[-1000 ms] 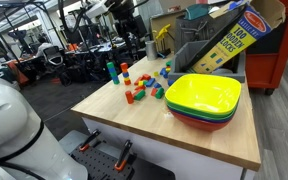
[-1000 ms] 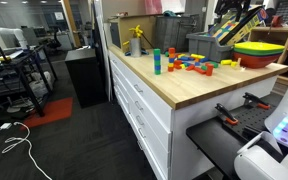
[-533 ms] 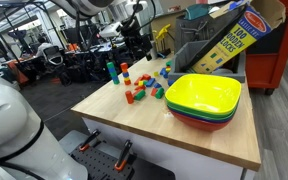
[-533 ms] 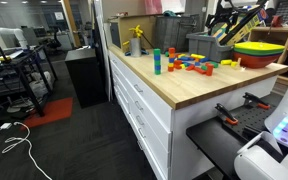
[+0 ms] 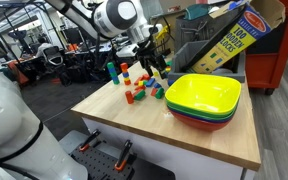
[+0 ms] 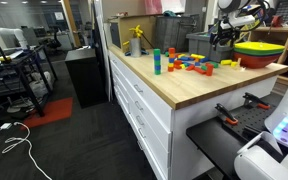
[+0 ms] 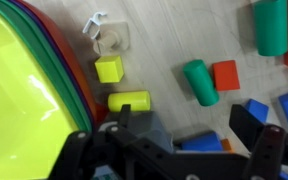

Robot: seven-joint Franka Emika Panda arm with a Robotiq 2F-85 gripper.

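The box (image 5: 229,38) at the upper right of an exterior view carries large print reading "100 WOODEN BLOCKS". The gripper (image 5: 156,72) hangs with its jaws spread wide over the scattered blocks, holding nothing. In the wrist view the yellow cylinder (image 7: 130,101) lies just above the gripper (image 7: 174,145), close beside the rim of the stacked bowls (image 7: 24,80) at left. The yellow cube (image 7: 109,68) sits above it, and the green cylinder (image 7: 198,82) touches the red cube (image 7: 226,75). Bare tabletop (image 5: 134,125) runs to the near edge.
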